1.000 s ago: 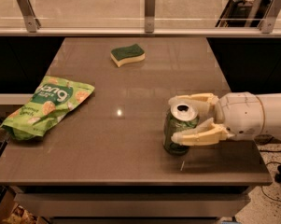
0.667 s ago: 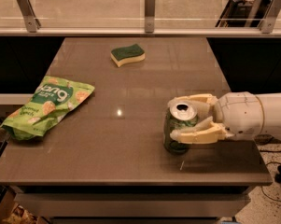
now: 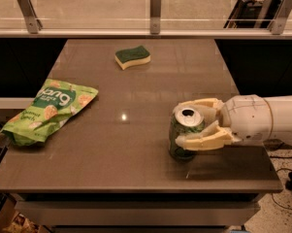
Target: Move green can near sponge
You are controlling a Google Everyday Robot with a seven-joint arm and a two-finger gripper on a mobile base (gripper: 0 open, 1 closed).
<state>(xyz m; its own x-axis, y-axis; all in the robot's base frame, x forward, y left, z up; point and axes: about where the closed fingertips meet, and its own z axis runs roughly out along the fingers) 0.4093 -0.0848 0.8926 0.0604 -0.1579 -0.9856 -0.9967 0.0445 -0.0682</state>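
Note:
The green can [image 3: 187,117] stands upright on the brown table [image 3: 136,96], near its front right edge. My gripper [image 3: 180,125] reaches in from the right, with one cream finger behind the can and one in front of it, both closed against its sides. The can rests on the table. The sponge [image 3: 132,56], dark green over pale yellow, lies at the back middle of the table, far from the can.
A flat green snack bag [image 3: 48,109] lies at the left edge of the table. A glass railing with metal posts [image 3: 155,5] runs behind the table. The table's front edge is just below the can.

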